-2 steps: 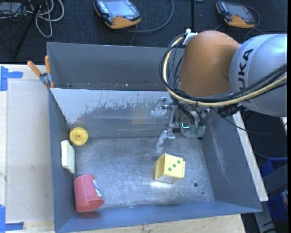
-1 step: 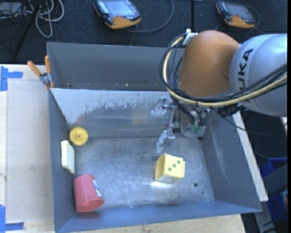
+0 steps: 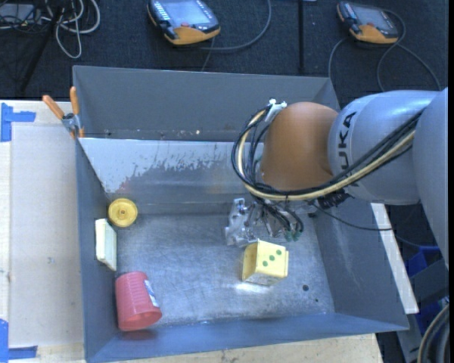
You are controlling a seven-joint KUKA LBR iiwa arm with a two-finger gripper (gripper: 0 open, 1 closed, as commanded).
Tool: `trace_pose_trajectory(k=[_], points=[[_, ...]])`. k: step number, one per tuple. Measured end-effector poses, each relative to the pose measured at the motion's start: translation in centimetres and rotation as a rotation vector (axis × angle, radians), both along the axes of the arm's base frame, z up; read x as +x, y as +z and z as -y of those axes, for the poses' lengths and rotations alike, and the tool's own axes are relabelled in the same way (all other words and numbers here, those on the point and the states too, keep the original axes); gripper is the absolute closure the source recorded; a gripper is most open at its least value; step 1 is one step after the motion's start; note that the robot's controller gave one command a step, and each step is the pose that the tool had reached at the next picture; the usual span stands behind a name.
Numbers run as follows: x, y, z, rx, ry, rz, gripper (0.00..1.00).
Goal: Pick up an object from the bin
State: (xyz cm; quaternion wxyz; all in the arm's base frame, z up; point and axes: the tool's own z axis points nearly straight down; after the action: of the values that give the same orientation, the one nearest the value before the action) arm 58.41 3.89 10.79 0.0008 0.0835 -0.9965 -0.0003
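One thing lies closest to the gripper (image 3: 240,230): a yellow block with green dots (image 3: 265,262), like an oversized die. It sits tilted on the floor of the bin (image 3: 174,119), right of centre and toward the near wall. The gripper's metal tip is just beside the block's upper left corner, maybe touching it. From where I stand I cannot tell whether the gripper is spread or clenched, or whether the block is in it at all.

To do this step well, I'd say it should centre over the block, with the jaws square to two opposite flat faces rather than across a corner. It should also go low enough to take those faces at mid-height, since a tilted cube could twist out.

The other things are well apart on the left. A yellow round disc (image 3: 122,212) has a pale slab (image 3: 106,244) just below it, and a red cylinder (image 3: 137,302) lies on its side in the near left corner.
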Motion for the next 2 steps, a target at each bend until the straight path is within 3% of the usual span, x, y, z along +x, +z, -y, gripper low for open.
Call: trace_pose_trajectory(k=[1, 2], points=[[0.0, 0.0, 0.0, 0.000, -0.001, 0.000, 1.00], [0.3, 4.5, -0.9, -0.001, 0.026, -0.006, 1.00]])
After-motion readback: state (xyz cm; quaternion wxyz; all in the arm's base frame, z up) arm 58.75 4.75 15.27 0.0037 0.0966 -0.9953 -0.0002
